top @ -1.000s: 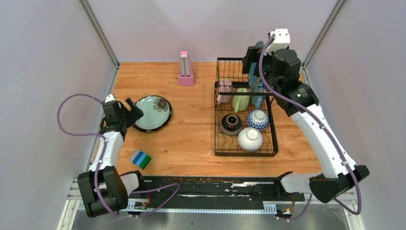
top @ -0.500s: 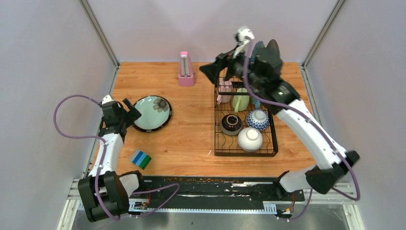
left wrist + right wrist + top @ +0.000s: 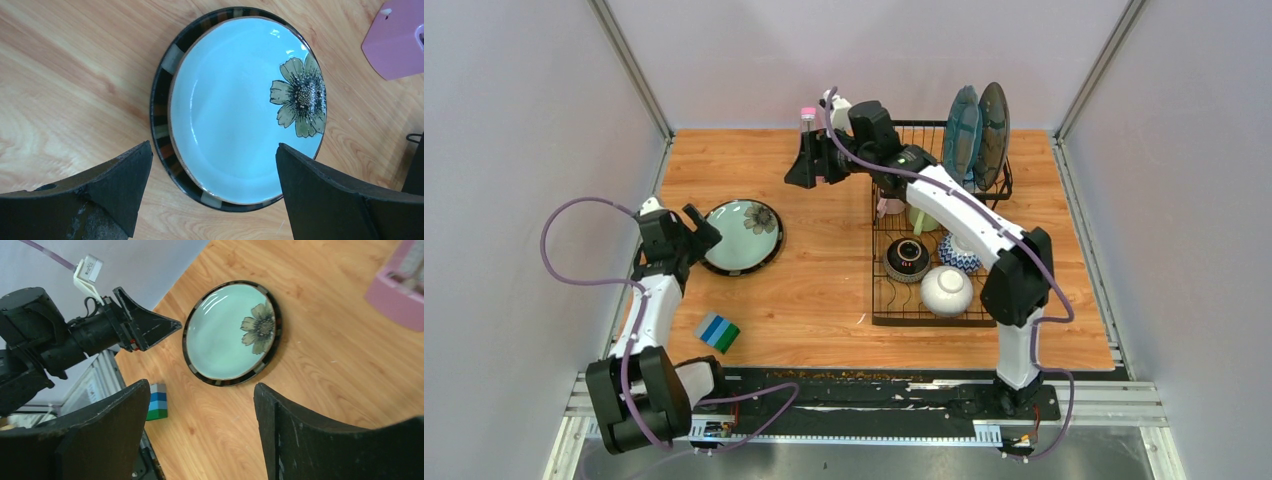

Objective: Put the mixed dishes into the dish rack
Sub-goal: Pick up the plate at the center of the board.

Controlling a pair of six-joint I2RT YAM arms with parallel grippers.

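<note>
The last dish outside the dish rack (image 3: 936,322) appears to be the flowered plate (image 3: 235,115), lying flat and face up on the wooden table (image 3: 824,270), well apart from the rack, which sits at its 3 o'clock. The left gripper (image 3: 705,226) hovers at the plate's 9 o'clock edge, jaws spread as wide as they go and holding nothing; in the left wrist view the near rim sits between its two fingertips. The right gripper (image 3: 201,387), jaws also parted and empty, hangs by the pink metronome (image 3: 400,300) with the plate off at its 7 o'clock, so the left arm is plainly the nearer. Being round, the plate has no long axis to line up with (any grip likely has to take the rim). It is glazed ceramic, a glossy pale blue well with an olive flower and a dark striped band around the edge, so probably slick, and it lies low against the wood. Two blue-grey plates (image 3: 976,125) stand upright at the rack's 12 o'clock end, with bowls and mugs nearer.
</note>
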